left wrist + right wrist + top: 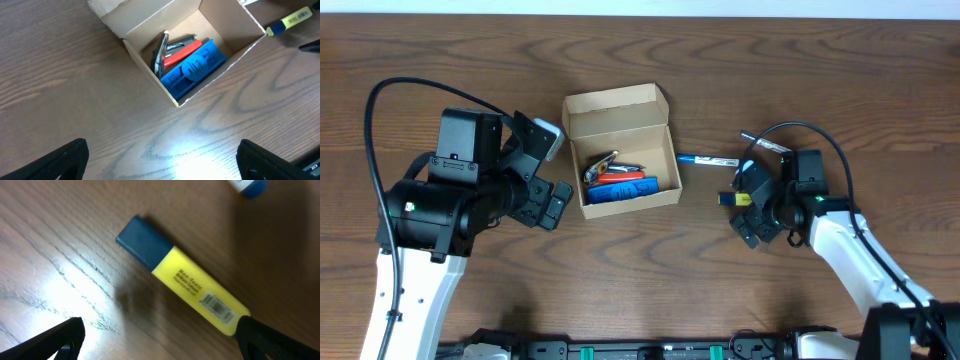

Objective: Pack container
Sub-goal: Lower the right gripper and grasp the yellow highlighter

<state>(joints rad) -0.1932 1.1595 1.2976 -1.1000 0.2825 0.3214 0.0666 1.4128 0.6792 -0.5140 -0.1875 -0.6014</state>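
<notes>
Table (650,60): dark brown wood-grain surface, filling almost the whole overhead view; grain runs mostly left to right, with looping figure visible in both wrist views; finish smooth and slightly glossy. Pale strip (640,6) along the top edge of the overhead view, beyond the table's far edge; wall or floor cannot be told. Dark rail (650,351) with small green fittings along the near edge. Light comes from above; bright reflection (187,150) on the wood in the left wrist view; second glare patch (75,275) in the right wrist view; shadows soft.
</notes>
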